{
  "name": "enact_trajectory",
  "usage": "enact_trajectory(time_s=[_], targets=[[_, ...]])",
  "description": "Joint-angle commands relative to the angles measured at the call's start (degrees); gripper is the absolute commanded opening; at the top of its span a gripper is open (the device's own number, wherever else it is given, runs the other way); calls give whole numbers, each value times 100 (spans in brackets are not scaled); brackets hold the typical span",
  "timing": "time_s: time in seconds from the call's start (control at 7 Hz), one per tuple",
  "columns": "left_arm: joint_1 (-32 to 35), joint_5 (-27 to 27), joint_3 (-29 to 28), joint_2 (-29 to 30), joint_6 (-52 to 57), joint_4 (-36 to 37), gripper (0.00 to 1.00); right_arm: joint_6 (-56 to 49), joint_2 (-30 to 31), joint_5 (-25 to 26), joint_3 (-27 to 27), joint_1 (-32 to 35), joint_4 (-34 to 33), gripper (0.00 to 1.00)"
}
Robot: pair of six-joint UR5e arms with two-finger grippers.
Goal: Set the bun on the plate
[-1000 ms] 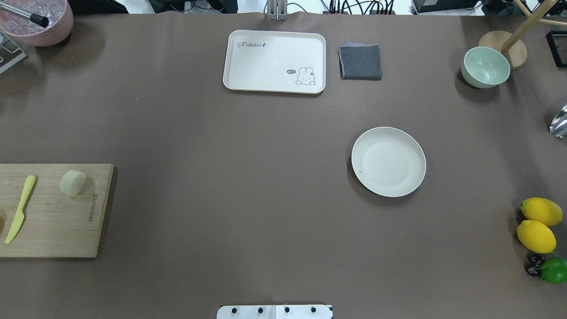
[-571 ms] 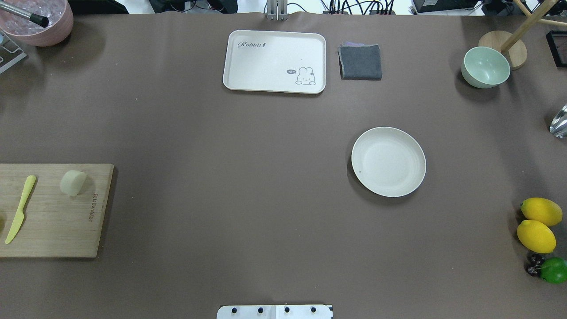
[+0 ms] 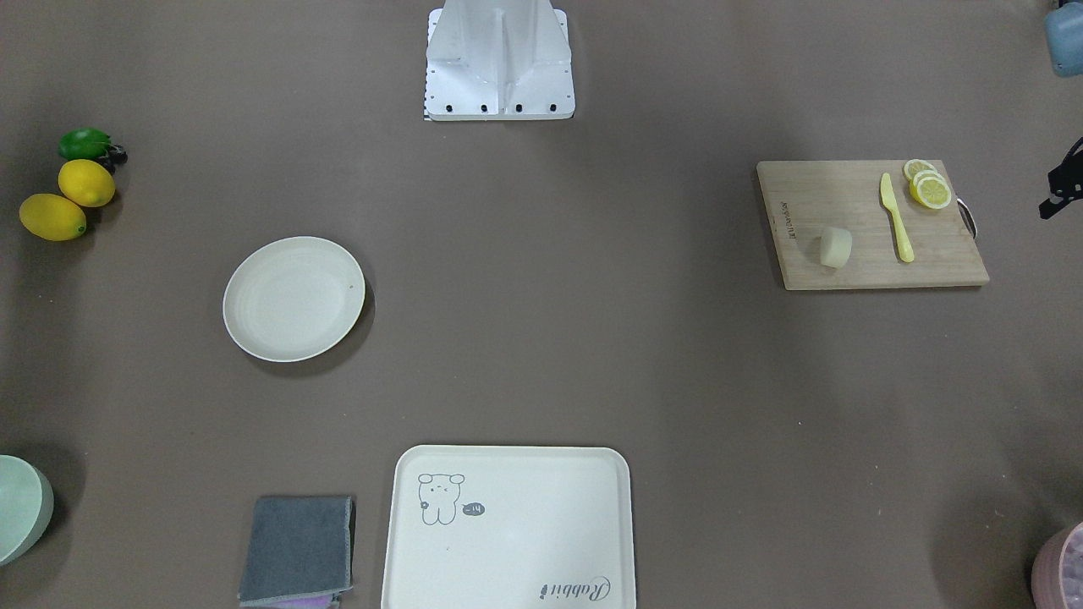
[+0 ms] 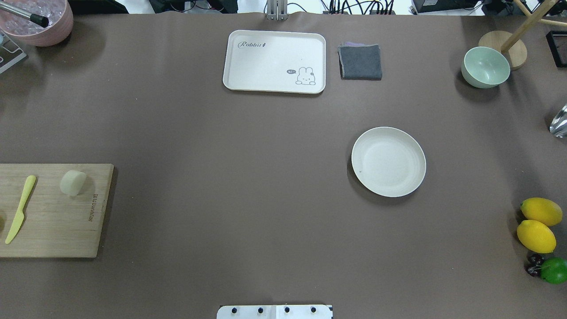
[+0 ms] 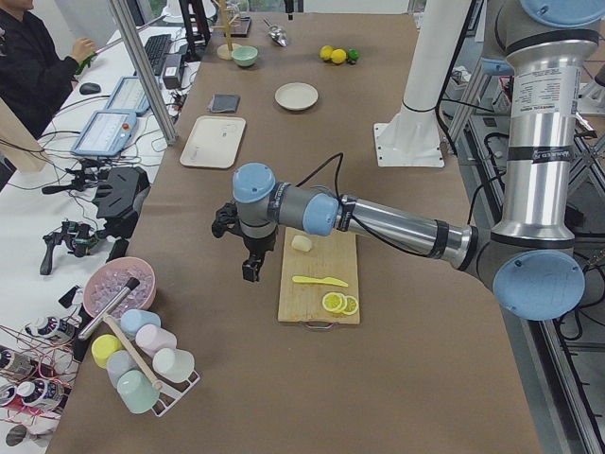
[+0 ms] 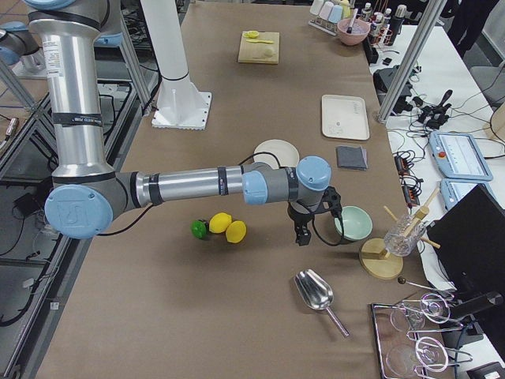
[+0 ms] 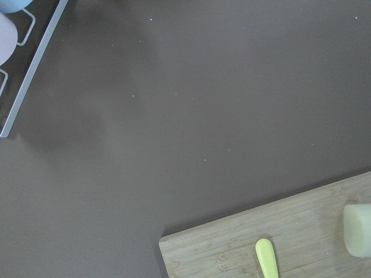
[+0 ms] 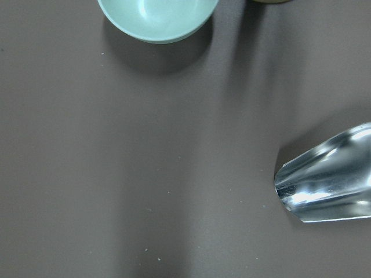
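The bun (image 4: pixel 73 182), a pale cream chunk, lies on a wooden cutting board (image 4: pixel 53 221) at the table's left edge; it also shows as the bun (image 3: pixel 835 247), the bun (image 5: pixel 302 243) and the bun (image 7: pixel 359 229). The round cream plate (image 4: pixel 388 161) sits bare right of centre, seen too as the plate (image 3: pixel 294 298). My left gripper (image 5: pixel 250 272) hangs over the table beside the board, apart from the bun. My right gripper (image 6: pixel 300 235) hovers between the lemons and a green bowl. I cannot tell whether either is open or shut.
A yellow knife (image 4: pixel 20 208) and lemon slices (image 3: pixel 928 186) share the board. A rabbit tray (image 4: pixel 274 61) and grey cloth (image 4: pixel 360 62) lie at the far side. The green bowl (image 4: pixel 485 66), lemons (image 4: pixel 538 223) and a metal scoop (image 8: pixel 327 185) are at the right.
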State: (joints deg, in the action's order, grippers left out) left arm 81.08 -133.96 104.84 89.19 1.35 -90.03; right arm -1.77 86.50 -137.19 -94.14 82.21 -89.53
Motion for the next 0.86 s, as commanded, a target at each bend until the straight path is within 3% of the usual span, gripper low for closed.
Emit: enact_trajectory(time_s=[0.0, 0.14, 0.57, 0.71], targets=[[-13, -7, -16, 11, -56, 3, 98, 515, -228, -79, -16, -326, 50, 100], [-39, -16, 1, 72, -543, -24, 98, 989, -412, -71, -16, -641, 207, 100], [-57, -33, 10, 11, -627, -217, 98, 2458, -598, 43, 97, -1661, 1259, 99], [-57, -33, 19, 11, -627, -217, 98, 2740, -660, 113, 89, -1908, 1315, 98]])
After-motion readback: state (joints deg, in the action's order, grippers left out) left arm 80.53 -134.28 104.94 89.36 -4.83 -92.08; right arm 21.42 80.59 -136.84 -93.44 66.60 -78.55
